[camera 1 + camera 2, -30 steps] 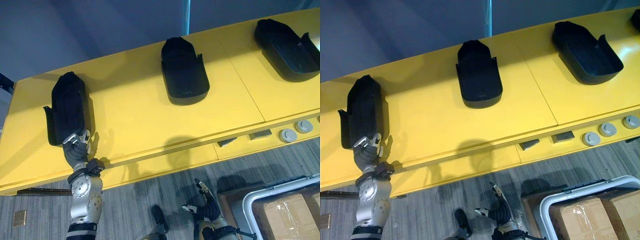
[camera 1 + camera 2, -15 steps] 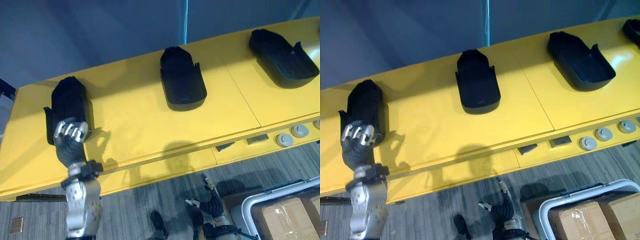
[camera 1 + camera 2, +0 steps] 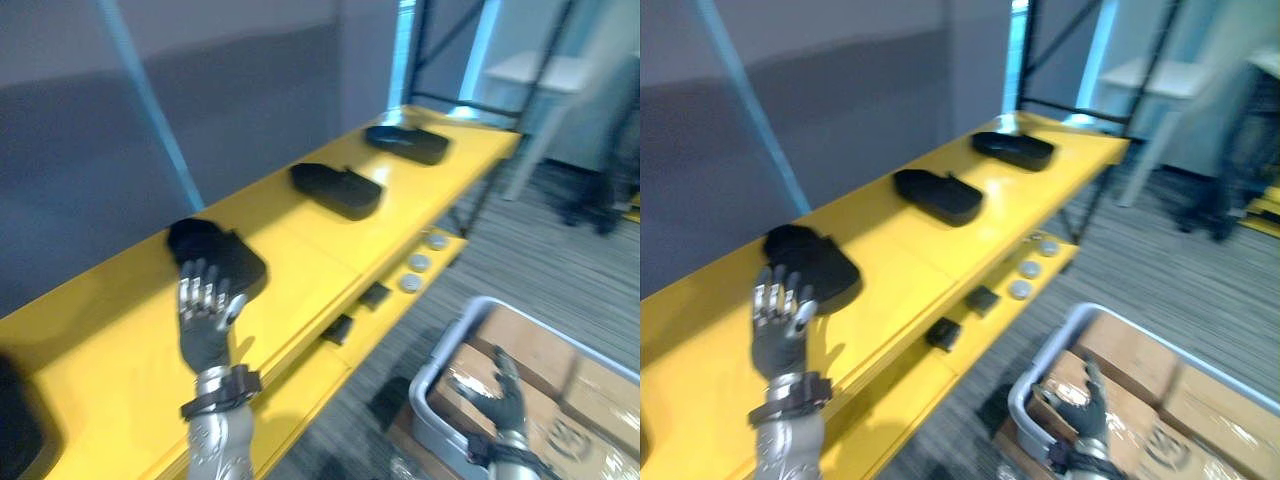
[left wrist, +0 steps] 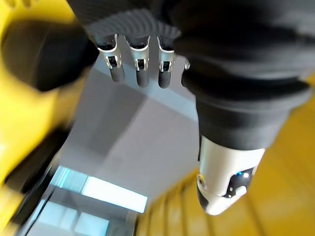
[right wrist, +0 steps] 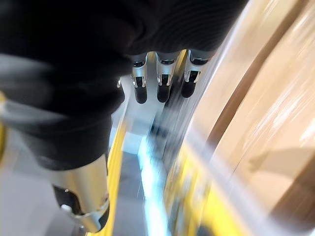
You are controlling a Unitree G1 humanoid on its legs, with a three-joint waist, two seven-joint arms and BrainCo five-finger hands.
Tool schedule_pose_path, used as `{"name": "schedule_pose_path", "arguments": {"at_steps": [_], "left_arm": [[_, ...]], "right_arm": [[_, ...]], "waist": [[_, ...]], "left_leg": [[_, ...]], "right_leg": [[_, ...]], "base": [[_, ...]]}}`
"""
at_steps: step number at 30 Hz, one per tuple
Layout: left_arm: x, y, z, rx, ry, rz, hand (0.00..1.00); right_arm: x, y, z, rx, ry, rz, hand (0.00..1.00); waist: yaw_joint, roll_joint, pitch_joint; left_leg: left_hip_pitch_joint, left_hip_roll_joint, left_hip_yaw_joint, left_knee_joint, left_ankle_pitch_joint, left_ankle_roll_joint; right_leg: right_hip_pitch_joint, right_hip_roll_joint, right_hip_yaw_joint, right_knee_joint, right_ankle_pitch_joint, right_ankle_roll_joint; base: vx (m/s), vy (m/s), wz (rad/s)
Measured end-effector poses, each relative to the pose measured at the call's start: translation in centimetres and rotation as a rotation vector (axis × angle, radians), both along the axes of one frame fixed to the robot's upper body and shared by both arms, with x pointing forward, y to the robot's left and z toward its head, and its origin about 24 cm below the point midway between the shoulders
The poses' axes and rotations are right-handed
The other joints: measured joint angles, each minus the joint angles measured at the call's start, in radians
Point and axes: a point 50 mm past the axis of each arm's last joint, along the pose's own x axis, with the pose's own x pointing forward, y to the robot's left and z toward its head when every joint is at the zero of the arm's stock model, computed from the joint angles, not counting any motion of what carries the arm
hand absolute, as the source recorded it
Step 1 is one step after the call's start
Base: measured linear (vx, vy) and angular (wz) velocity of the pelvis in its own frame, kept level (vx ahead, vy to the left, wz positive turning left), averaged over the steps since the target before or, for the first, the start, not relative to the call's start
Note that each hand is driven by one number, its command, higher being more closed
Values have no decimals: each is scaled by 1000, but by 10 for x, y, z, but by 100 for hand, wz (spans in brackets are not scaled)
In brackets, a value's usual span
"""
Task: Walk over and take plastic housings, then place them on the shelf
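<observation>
- My left hand [image 3: 205,310] is raised above the yellow shelf [image 3: 310,250], palm turned away from the head camera. Its fingers [image 4: 140,64] are straight and slightly spread, and it has hold of nothing.
- The nearest housing [image 3: 215,260], a black plastic shell, lies on the shelf just behind that hand. From the head camera the fingertips overlap its near edge, so I cannot tell whether they touch it. In the left wrist view it shows as a dark blur [image 4: 44,59] off to one side of the fingers, which point past it toward the grey wall.
- The second housing [image 3: 337,188] sits further along the shelf, well apart from the first. The third housing [image 3: 407,143] lies near the far end.
- Another dark shape [image 3: 15,430] sits on the shelf at the near end. The frame edge cuts it off, and too little shows for me to name it.
- On the lower level, below the shelf's front edge, I see round grey discs [image 3: 420,262] and, nearer me, two dark rectangular blocks [image 3: 375,295].
- My right hand [image 3: 500,385] hangs low, away from the shelf, with its fingers [image 5: 162,78] extended and fanned out, empty.
- It is above a grey-rimmed bin [image 3: 478,300] on the floor that holds cardboard boxes [image 3: 570,370].
</observation>
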Motion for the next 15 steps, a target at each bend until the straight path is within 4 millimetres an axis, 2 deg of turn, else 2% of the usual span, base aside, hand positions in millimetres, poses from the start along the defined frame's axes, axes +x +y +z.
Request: {"name": "schedule_pose_path", "arguments": {"at_steps": [1, 2, 3, 4, 5, 6, 7, 8, 9, 10, 11, 12, 13, 14, 15], "left_arm": [[3, 2, -2, 8, 19, 20, 0], [5, 3, -1, 14, 25, 42, 0], [7, 7, 5, 27, 4, 73, 0], [7, 10, 6, 30, 0, 89, 0], [6, 15, 3, 19, 18, 119, 0], [3, 22, -1, 2, 39, 151, 0], [3, 24, -2, 0, 45, 163, 0], [2, 29, -3, -9, 49, 188, 0], [2, 30, -5, -4, 56, 194, 0], [3, 29, -8, -2, 66, 191, 0], [0, 28, -14, -10, 90, 193, 0], [-6, 31, -21, -17, 115, 213, 0], [-10, 35, -25, -13, 130, 233, 0], [-12, 38, -30, -27, 152, 256, 0], [-12, 40, -30, -28, 148, 265, 0]], "right_arm": [[-2, -3, 0, -2, -6, -11, 0], [-3, -7, 2, -10, -24, -19, 0], [2, -5, 6, -12, -53, -7, 0], [5, -3, 8, -9, -68, -2, 0], [12, 3, 10, 1, -91, 23, 0], [19, 11, 13, 3, -106, 57, 0], [23, 15, 15, 1, -116, 78, 0], [35, 22, 18, -4, -136, 115, 0], [44, 26, 17, 4, -142, 113, 0], [44, 26, 15, -2, -133, 112, 0], [42, 25, 10, -6, -112, 107, 0], [40, 24, 6, -13, -91, 105, 0], [40, 23, 5, -20, -87, 111, 0], [42, 19, 8, -38, -94, 122, 0], [41, 15, 9, -45, -98, 125, 0]], "waist": [[-13, -4, 2], [-21, 7, -2], [-19, -2, -7], [-15, -4, -7], [3, -6, -6], [19, -18, -9], [26, -24, -8], [41, 1, -19], [66, 28, -23], [60, 26, -24], [53, 21, -26], [61, 13, -35], [76, -5, -52], [77, 23, -58], [77, 29, -67]], "left_leg": [[20, 0, 38, -18, 2, 4], [26, 6, 103, -54, 16, 27], [26, 6, 167, -97, 13, 48], [26, 5, 197, -109, 10, 53], [17, 7, 255, -91, 13, 58], [5, -4, 290, -46, 12, 60], [-4, -10, 293, -31, 14, 68], [-35, -6, 245, -75, 2, 89], [-32, 37, 309, -95, 27, 72], [-30, 40, 317, -96, 34, 68], [-21, 38, 329, -101, 39, 61], [-5, 37, 360, -106, 41, 57], [-9, 36, 387, -106, 42, 47], [-29, 57, 390, -115, 59, 35], [-37, 66, 387, -134, 82, 31]], "right_leg": [[-1, -6, -55, -31, 45, -8], [-5, -17, -148, -112, 105, -2], [-50, -46, -277, -13, 48, -36], [-69, -69, -326, 49, 8, -64], [-75, -122, -405, 149, -54, -109], [-74, -143, -453, 144, -50, -122], [-68, -132, -474, 115, -31, -132], [-41, -69, -448, -52, 59, -101], [-42, -86, -507, 60, -17, -171], [-38, -126, -538, 167, -99, -167], [3, -177, -571, 230, -164, -102], [90, -225, -576, 151, -215, -18], [147, -226, -552, 17, -230, 6], [178, -172, -546, -107, -167, -33], [197, -141, -543, -183, -126, -55]], "base": [[-278, 141, -209], [-237, 97, -186], [-182, 72, -167], [-61, 35, -155], [-79, 8, -148], [-131, -11, -152], [-221, -55, -156], [-264, -71, -175], [-243, -75, -156], [-143, -57, -100], [-47, -78, -55], [-9, -99, -77], [11, -267, -85], [25, -265, -56], [38, -308, -37]]}}
